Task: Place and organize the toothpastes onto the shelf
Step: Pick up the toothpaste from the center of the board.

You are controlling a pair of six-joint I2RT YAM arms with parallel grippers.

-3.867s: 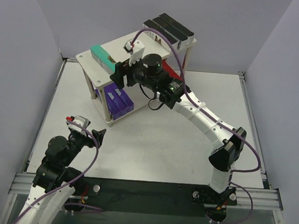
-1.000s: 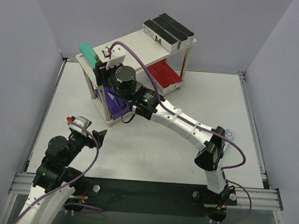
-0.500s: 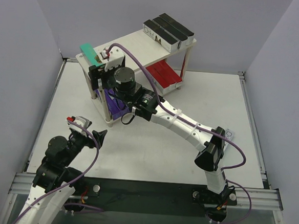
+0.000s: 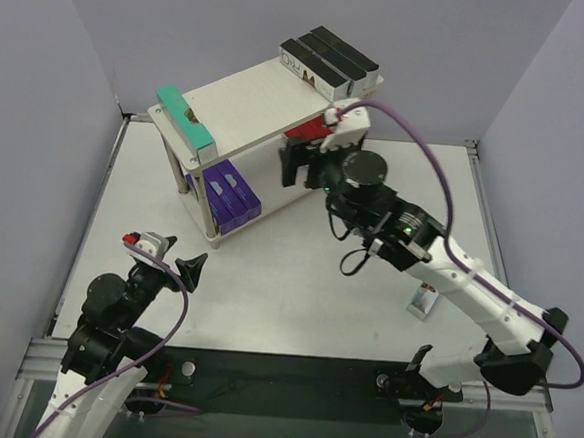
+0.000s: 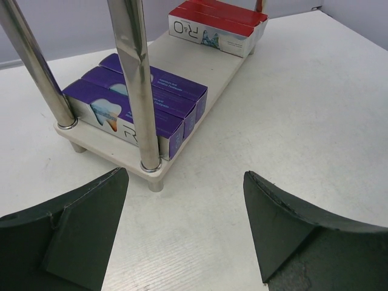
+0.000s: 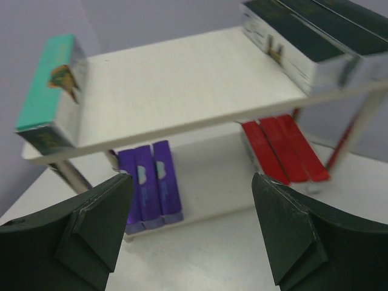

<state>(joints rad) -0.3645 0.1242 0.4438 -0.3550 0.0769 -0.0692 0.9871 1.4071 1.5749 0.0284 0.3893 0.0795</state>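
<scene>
Along the shelf's (image 4: 270, 102) top left edge the teal toothpaste (image 4: 186, 121) lies squared, I judge to leave room, and my right gripper (image 4: 303, 167) and left gripper (image 4: 181, 256) both hang spread, empty.

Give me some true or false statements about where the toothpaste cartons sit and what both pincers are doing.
The teal carton lies on the shelf's top board. True.
The purple cartons lie on the top board. False: they lie on the lower board.
The black cartons sit at the top board's opposite end from the teal carton. True.
The right pincer grips a carton. False: it is open and empty.
The left pincer is open and empty. True.
</scene>
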